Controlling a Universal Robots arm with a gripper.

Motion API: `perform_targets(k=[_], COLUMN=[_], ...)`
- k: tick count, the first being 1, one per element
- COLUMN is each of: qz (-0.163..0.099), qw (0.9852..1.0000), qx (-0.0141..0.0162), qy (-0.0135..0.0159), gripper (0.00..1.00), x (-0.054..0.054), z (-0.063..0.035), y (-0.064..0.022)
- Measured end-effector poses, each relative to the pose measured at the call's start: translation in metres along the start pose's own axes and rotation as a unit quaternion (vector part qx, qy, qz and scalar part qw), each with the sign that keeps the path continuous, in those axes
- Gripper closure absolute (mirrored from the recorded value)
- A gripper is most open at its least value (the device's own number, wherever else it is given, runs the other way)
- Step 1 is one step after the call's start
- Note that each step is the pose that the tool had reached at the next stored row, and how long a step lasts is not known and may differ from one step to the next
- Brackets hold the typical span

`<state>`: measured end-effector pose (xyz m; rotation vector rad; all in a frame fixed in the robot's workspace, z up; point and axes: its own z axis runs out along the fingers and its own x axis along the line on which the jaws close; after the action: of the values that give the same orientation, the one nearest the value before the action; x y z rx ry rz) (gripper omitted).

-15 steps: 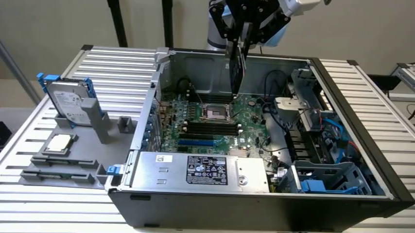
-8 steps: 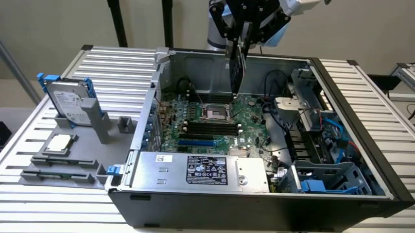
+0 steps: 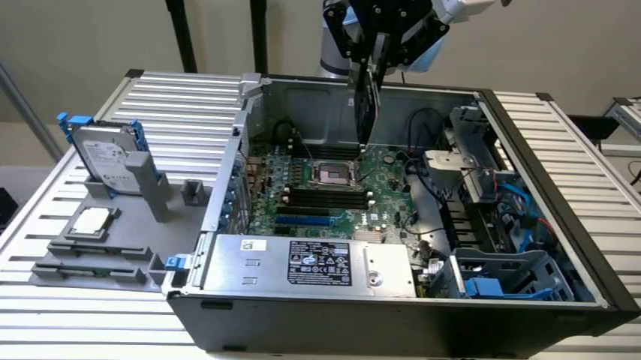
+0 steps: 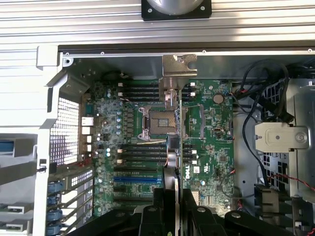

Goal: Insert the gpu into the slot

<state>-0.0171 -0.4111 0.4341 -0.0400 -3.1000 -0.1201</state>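
The claw (image 3: 376, 56) grips the gpu (image 3: 364, 105) edge-down, hanging beyond the slot (image 3: 303, 221); lowered misaligned, it could jam onto the CPU socket (image 3: 331, 174).

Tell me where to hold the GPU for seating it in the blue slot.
Take the GPU by its upper edge, from above, pinching the two flat faces as the gripper does now. It hangs on edge, which probably leaves the lower edge and silver bracket free.

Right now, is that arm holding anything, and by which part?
Yes: the end effector grips the gpu by its upper edge, the card hanging upright over the motherboard.
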Motion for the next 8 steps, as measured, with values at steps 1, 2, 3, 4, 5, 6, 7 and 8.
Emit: perform_targets(k=[1, 2, 3, 4, 5, 6, 7, 8], qz=[0.000, 0.000, 0.000, 0.000, 0.000, 0.000, 0.000, 0.000], qw=[1.0000, 1.0000, 1.0000, 1.0000, 1.0000, 1.0000, 1.0000, 1.0000], qx=[0.0000, 0.0000, 0.0000, 0.0000, 0.0000, 0.0000, 0.0000, 0.0000], qy=[0.0000, 0.0000, 0.0000, 0.0000, 0.0000, 0.0000, 0.0000, 0.0000], gripper=[0.74, 0.74, 0.74, 0.74, 0.74, 0.74, 0.74, 0.74], x=[0.0000, 0.0000, 0.0000, 0.0000, 0.0000, 0.0000, 0.0000, 0.0000], z=[0.0000, -0.0001, -0.0001, -0.0002, -0.0004, -0.0004, -0.0004, -0.0005], y=[0.0000, 0.0000, 0.0000, 0.0000, 0.0000, 0.0000, 0.0000, 0.0000])
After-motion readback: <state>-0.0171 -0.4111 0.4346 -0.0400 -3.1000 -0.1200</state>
